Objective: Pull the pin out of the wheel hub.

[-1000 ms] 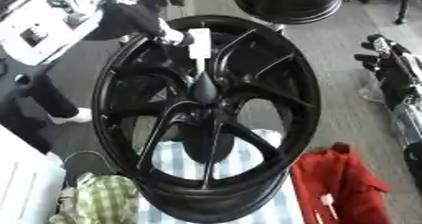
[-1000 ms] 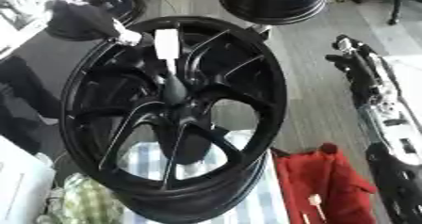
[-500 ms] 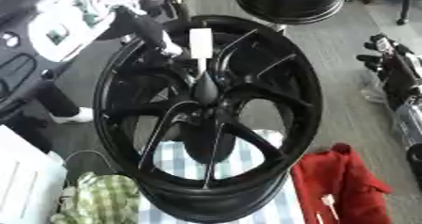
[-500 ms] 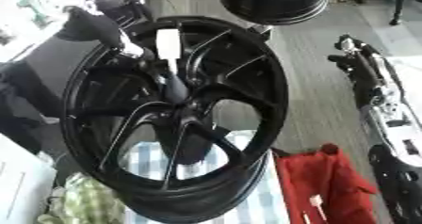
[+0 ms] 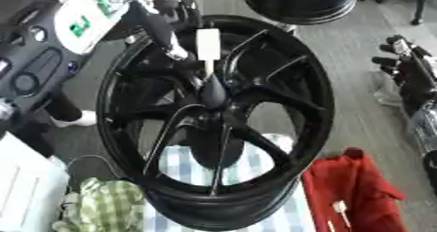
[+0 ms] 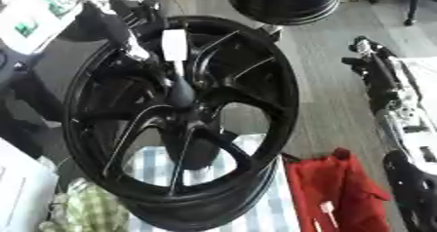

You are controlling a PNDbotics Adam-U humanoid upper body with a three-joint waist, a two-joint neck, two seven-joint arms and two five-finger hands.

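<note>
1 pin, seated in the hub, with the left robot hand reaching in beside it.

A big black wheel (image 5: 213, 124) lies nearly flat on a striped cloth (image 5: 256, 153); the pin (image 5: 208, 45), with a white block-shaped head on a thin shaft, sticks out of the dark hub (image 5: 213, 93) at the middle of the spokes. The left robot hand (image 5: 162, 31) comes from the upper left, its dark fingers just beside the white head; whether they touch or grasp it cannot be told. The right robot hand (image 6: 384, 75) rests at the right edge, idle, fingers relaxed. The pin looks light and stiff, probably smooth; the white head is the likely place to pinch. The wheel looks heavy and unlikely to shift.
</note>
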